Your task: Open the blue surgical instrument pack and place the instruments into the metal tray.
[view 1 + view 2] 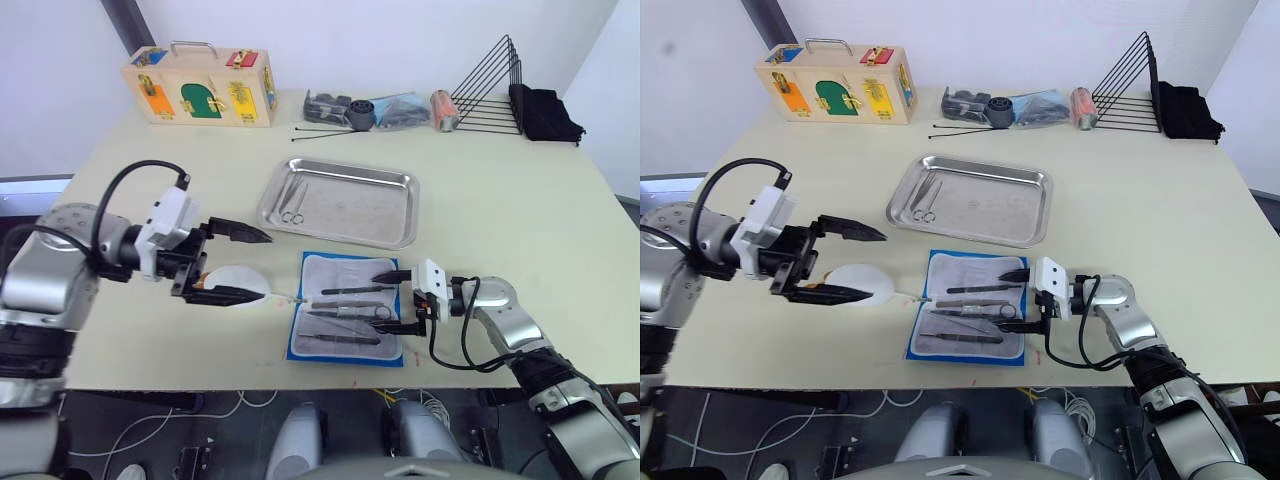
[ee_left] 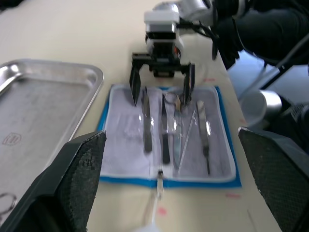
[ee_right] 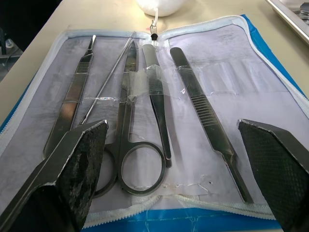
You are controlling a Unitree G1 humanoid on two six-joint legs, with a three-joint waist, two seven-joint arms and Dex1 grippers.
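Note:
The blue surgical instrument pack lies unzipped and flat near the table's front edge, grey-white lining up. Several instruments sit under its clear sleeves, among them scissors with ring handles. My right gripper is open at the pack's right edge, its fingers straddling the handle ends without touching them. My left gripper is open to the left of the pack, above the table. The metal tray stands just behind the pack, with a pair of scissors in its left end.
A white egg-shaped plush lies beside the pack's left edge, under my left gripper's lower finger. Along the table's back stand a wooden latch box, black cable ties, small clutter, a black wire rack and black cloth.

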